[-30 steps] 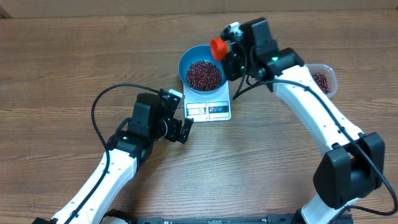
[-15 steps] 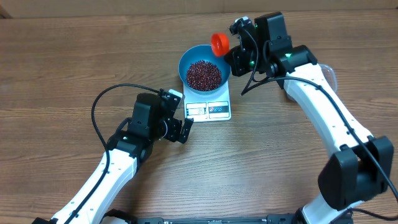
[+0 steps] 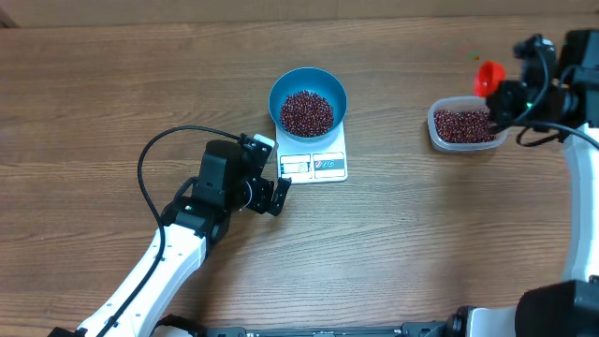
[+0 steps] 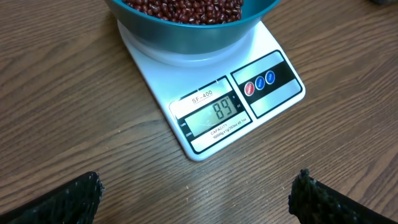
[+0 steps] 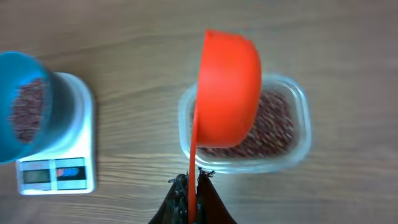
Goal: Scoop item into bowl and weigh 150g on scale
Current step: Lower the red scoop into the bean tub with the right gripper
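Holding orange scoop (image 5: 227, 87) pinched tight in right pincer (image 5: 189, 198), handle running 6-to-12, high above beans (image 5: 277, 127) in clear tub (image 5: 305, 118), with bowl (image 3: 273, 98) on scale (image 3: 323, 167) well apart at 9 o'clock beside wide-open left pincer (image 3: 273, 195).

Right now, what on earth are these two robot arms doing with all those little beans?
They are weighing out beans. The right hand grips an orange scoop above a clear tub of them. A blue bowl, partly filled with beans, sits on a white scale whose display reads 89, short of the 150 wanted. The left hand hangs open in front of the scale, holding nothing.
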You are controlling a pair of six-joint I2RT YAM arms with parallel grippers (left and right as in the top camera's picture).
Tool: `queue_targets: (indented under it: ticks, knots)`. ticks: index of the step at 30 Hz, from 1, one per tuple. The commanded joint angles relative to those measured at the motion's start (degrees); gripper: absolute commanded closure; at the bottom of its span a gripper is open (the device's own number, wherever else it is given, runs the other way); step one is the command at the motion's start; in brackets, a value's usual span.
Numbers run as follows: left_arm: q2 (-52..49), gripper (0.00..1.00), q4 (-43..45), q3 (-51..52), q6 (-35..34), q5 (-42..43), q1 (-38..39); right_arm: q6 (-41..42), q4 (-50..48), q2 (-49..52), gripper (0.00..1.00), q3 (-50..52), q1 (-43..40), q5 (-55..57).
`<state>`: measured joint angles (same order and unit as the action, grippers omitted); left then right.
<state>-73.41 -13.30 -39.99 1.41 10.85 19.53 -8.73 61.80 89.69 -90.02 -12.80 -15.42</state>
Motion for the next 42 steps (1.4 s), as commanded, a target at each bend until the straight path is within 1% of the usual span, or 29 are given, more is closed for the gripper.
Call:
queue_targets:
  ticks: [1,13,18,21,25,29,42]
  knots:
    - [-0.4,0.0,0.1,0.2,-0.6,-0.3,0.1,-2.3,0.0,2.6,0.96,3.6,-1.9,1.5]
    - [-0.4,0.0,0.1,0.2,-0.6,-0.3,0.1,-2.3,0.0,14.2,0.96,5.0,-1.9,3.4]
    - [-0.4,0.0,0.1,0.2,-0.6,-0.3,0.1,-2.3,-1.7,16.9,0.96,5.0,-1.9,3.4]
    - [-0.4,0.0,0.1,0.2,-0.6,-0.3,0.1,-2.3,-3.7,17.7,0.96,5.0,-1.9,3.5]
    - [-0.4,0.01,0.1,0.2,-0.6,-0.3,0.1,-2.3,-4.8,18.8,0.96,5.0,-1.9,7.1]
    - [-0.4,0.0,0.1,0.2,-0.6,-0.3,0.1,-2.1,-5.4,20.4,0.96,5.0,-1.8,7.2]
    - [-0.4,0.0,0.0,0.2,-0.6,-0.3,0.1,-2.2,-5.9,21.2,0.96,5.0,2.8,1.8]
